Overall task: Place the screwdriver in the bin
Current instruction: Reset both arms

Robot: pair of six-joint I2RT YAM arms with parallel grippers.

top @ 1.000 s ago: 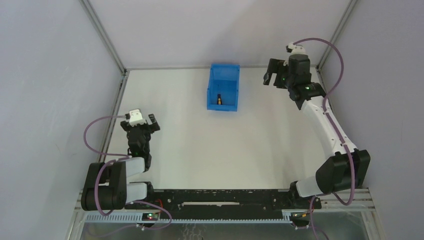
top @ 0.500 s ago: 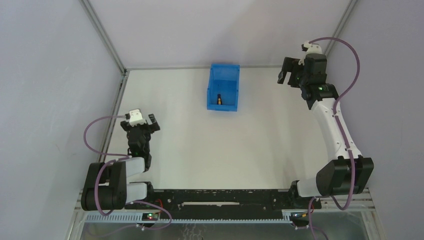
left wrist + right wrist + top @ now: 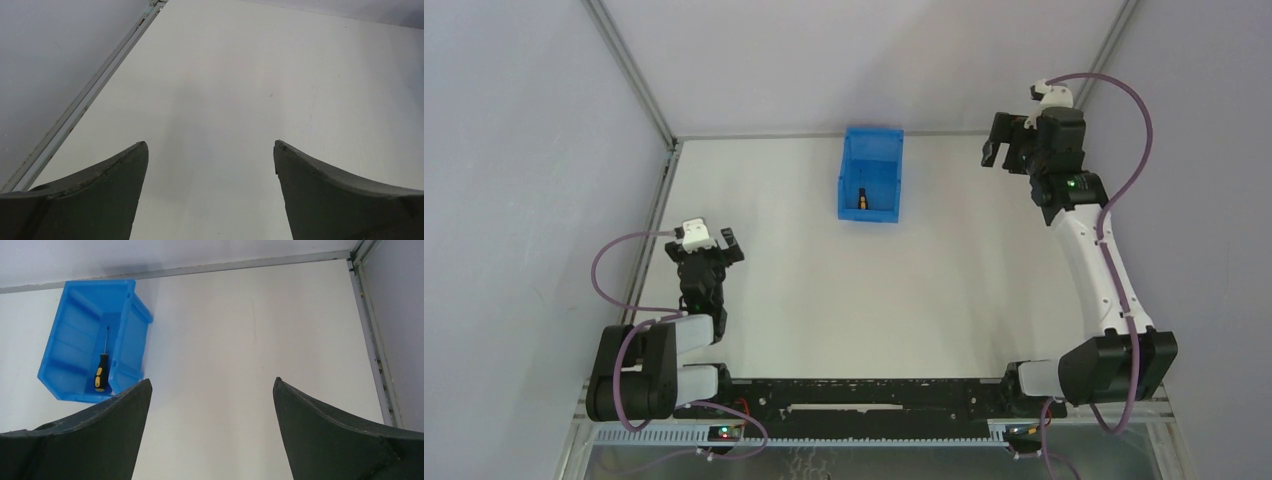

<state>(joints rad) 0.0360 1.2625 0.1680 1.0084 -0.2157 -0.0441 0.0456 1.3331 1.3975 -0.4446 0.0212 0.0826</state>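
The blue bin [image 3: 872,140] stands at the back centre of the table. Inside it the screwdriver [image 3: 862,199] lies flat on the floor. The right wrist view shows the bin [image 3: 72,322] at upper left, with the black-and-yellow handle of the screwdriver [image 3: 101,376] toward the low front side and the thin shaft pointing to the back wall. My right gripper [image 3: 1001,158] hangs open and empty well to the right of the bin, near the back right corner, its jaws wide apart [image 3: 211,381]. Far from the bin, my left gripper [image 3: 706,247] sits open and empty at the near left [image 3: 210,144].
Grey enclosure walls with metal rails [image 3: 667,150] border the white table on the left, back and right. The right rail [image 3: 372,340] runs close beside my right gripper. Purple cables [image 3: 1124,110] loop off both arms.
My right arm has swung to the right, away from the bin and toward the right wall, gripper still open. The left arm, bin and screwdriver have not moved.
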